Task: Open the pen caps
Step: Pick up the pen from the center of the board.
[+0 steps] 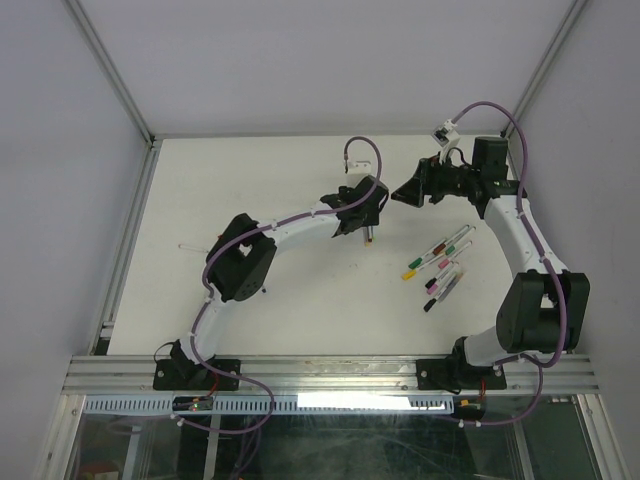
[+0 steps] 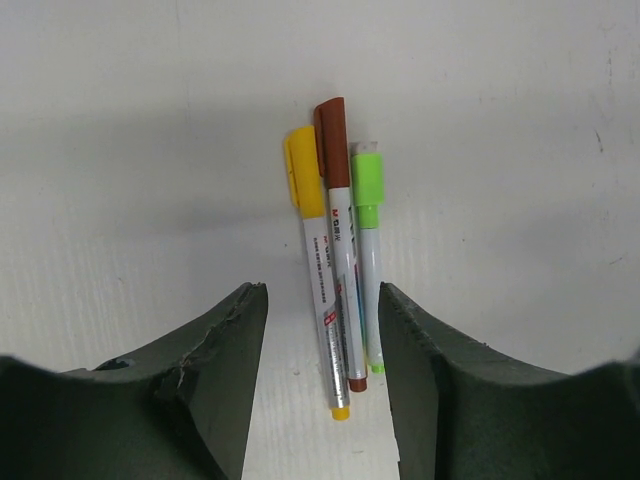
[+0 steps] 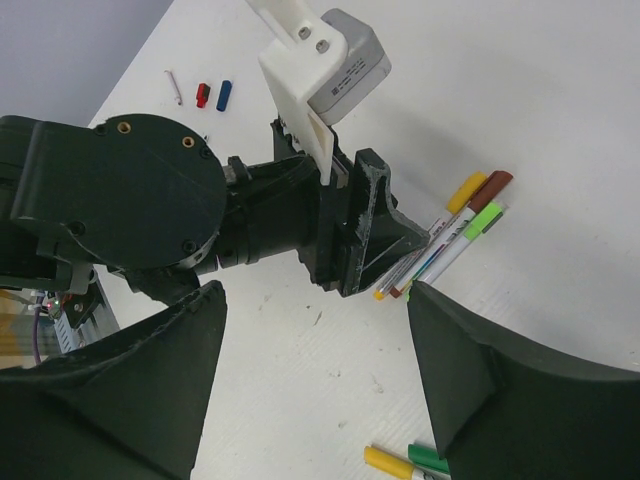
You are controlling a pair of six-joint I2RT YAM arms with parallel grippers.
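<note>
Yellow, brown, green pen caps [image 2: 332, 150] ahead of left end effector [image 2: 322, 295], grip unclear; right end effector [image 3: 315, 295] wide, empty

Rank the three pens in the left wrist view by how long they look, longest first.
1. Yellow-capped pen and brown-capped pen: they look about equal in length, so I won't rank one above the other.
2. Green-capped pen: clearly the shortest, though its cap looks the widest.

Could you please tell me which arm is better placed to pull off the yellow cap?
Left arm, probably: its part-open jaws are low over the pens, just short of the yellow cap, while the jaws of the right arm are high up, far from that cap.
</note>
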